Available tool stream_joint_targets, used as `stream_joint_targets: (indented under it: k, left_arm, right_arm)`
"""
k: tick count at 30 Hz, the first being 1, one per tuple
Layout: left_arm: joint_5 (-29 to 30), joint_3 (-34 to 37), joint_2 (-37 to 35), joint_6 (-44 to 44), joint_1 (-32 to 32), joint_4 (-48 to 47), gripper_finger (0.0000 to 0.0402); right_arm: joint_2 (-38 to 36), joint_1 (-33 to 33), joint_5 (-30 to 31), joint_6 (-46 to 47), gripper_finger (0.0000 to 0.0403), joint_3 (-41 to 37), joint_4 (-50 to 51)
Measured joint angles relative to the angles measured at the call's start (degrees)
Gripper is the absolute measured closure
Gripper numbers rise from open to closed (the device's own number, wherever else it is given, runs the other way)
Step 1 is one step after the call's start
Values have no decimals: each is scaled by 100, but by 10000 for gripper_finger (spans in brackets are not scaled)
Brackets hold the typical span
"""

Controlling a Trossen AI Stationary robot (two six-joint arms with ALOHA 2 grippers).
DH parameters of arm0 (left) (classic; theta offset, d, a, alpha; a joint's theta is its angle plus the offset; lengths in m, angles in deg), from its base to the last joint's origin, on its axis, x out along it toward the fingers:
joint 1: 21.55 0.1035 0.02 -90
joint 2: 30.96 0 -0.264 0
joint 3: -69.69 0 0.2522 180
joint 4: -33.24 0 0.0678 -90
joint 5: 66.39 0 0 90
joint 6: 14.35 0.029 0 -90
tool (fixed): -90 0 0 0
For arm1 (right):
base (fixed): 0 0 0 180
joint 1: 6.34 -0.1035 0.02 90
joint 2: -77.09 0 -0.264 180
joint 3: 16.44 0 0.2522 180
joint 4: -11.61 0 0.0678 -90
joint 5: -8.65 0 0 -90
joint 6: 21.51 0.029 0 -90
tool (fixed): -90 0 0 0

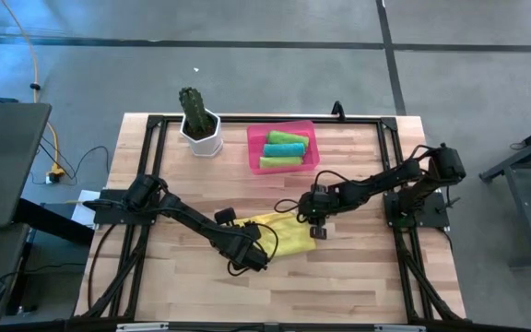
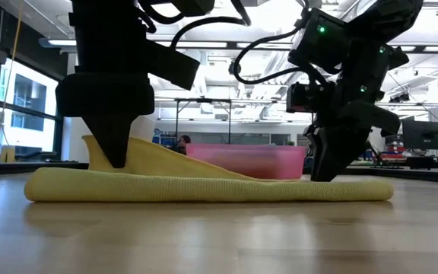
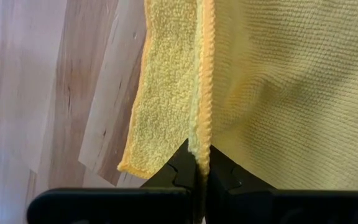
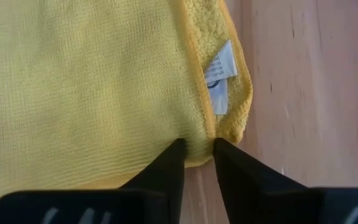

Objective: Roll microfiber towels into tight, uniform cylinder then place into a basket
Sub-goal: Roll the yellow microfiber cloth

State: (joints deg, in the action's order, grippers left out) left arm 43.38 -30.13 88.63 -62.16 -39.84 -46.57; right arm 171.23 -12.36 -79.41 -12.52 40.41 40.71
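Both grippers are down on the yellow towel (image 1: 282,236) in the middle of the table (image 1: 358,277). From my left wrist view, the left gripper (image 3: 202,167) has its fingers pressed together on the towel's folded hem, at the edge nearer the table's back. My right gripper (image 4: 199,149) sits at the opposite corner beside the white care label (image 4: 220,77); its fingers (image 4: 166,163) stand slightly apart with the towel's edge between them, and they have not bitten yet. In the low view, the towel lies flat with one flap lifted. Farther back, the pink basket (image 1: 254,152) holds two lime green rolls (image 1: 287,137) and a teal roll (image 1: 283,149). A potted cactus (image 1: 198,120) stands just left of it.
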Motion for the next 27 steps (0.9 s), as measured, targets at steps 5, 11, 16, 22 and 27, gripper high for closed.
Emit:
stream_joint_targets:
  k: [5,11,16,22,27]
  left_arm:
    - [-2,0,0,0,0,-2,401]
    - [0,0,0,0,0,3,401]
    - [0,0,0,0,-1,3,402]
    - [0,0,0,0,-2,0,402]
    - [0,0,0,0,-2,0,401]
  right_arm:
    - [5,-2,90,0,347,44,232]
    - [26,-2,98,-40,345,323,831]
    - [33,-2,100,-42,312,391,923]
    - [33,0,101,0,310,391,932]
    - [31,-2,100,0,334,391,947]
